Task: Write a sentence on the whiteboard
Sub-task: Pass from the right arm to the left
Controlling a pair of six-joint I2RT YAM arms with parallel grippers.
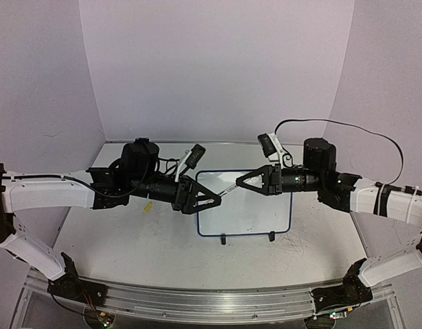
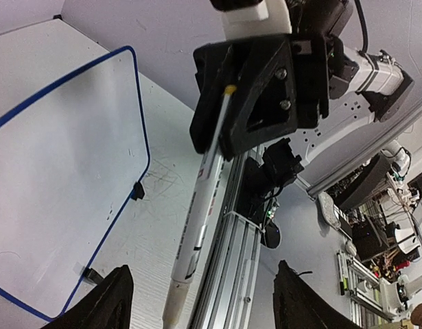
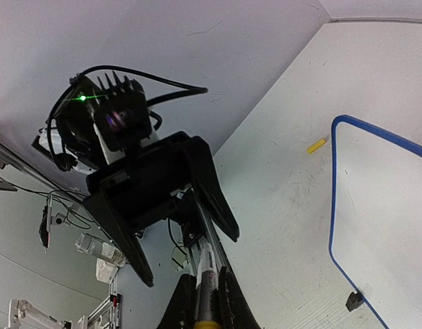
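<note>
Right gripper (image 1: 239, 184) clenched on marker (image 2: 200, 199), its free end between the spread, ungripping jaws of left gripper (image 1: 214, 201) above whiteboard (image 1: 265, 212), probably a mid-air regrip before writing.

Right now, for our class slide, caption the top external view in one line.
Right gripper holds a slim white marker over the small navy-framed whiteboard; left gripper open around it.
</note>
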